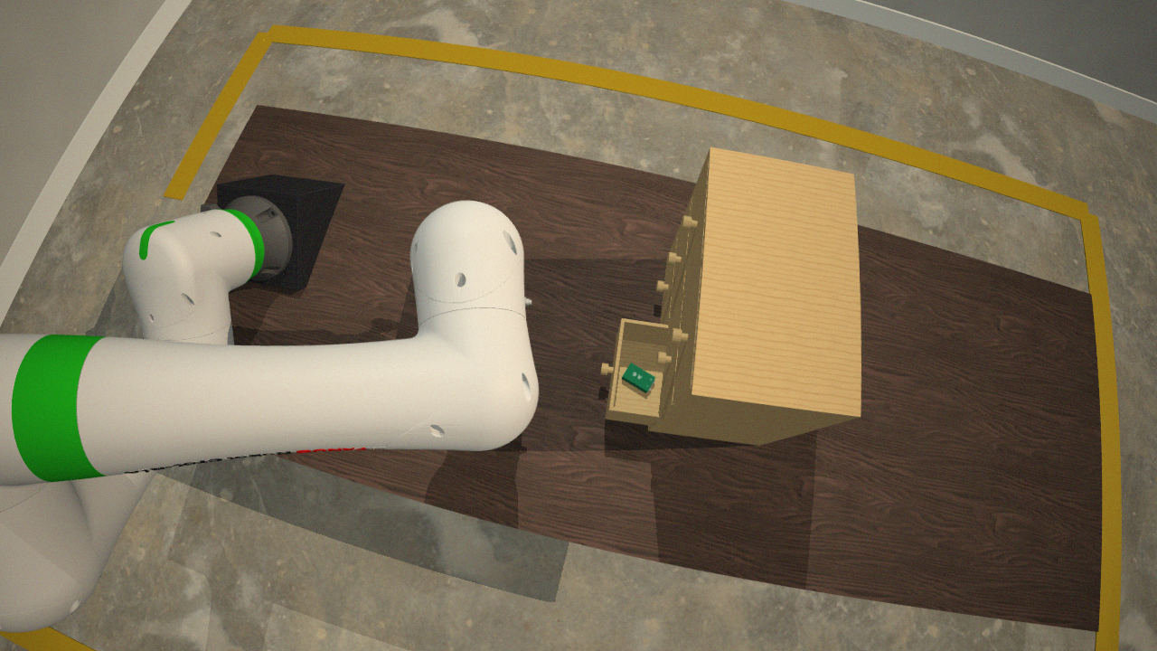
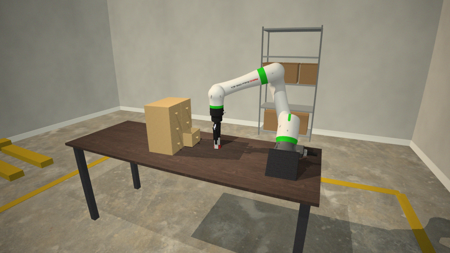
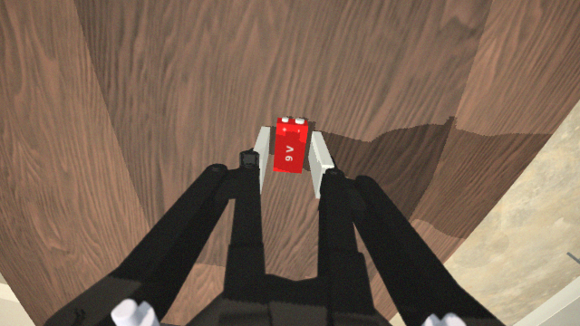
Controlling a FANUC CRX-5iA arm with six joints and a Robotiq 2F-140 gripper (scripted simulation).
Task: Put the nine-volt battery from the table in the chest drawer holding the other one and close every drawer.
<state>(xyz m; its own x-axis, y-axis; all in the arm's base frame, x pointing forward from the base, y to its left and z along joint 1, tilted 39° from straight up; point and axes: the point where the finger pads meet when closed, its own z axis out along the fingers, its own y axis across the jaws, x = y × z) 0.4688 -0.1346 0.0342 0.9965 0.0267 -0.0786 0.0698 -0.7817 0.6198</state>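
A red nine-volt battery (image 3: 290,151) (image 2: 219,146) lies flat on the table. My gripper (image 3: 289,142) (image 2: 217,143) points straight down around it, partly open, one pale fingertip on each side with a narrow gap to the battery. The arm hides both in the top view. The small wooden chest (image 1: 776,275) (image 2: 159,132) stands upright. Its bottom drawer (image 1: 629,418) (image 2: 190,140), in the column farther from the exterior camera, is pulled out and looks level. A green nine-volt battery (image 1: 637,378) lies inside it. The other drawers look pushed in.
The dark wooden table (image 1: 971,420) (image 2: 126,147) carries the chest and the arm's black base (image 1: 311,218) (image 2: 282,163). Knobs stick out of the chest's front, which faces the arm. The open drawer juts toward the gripper's side.
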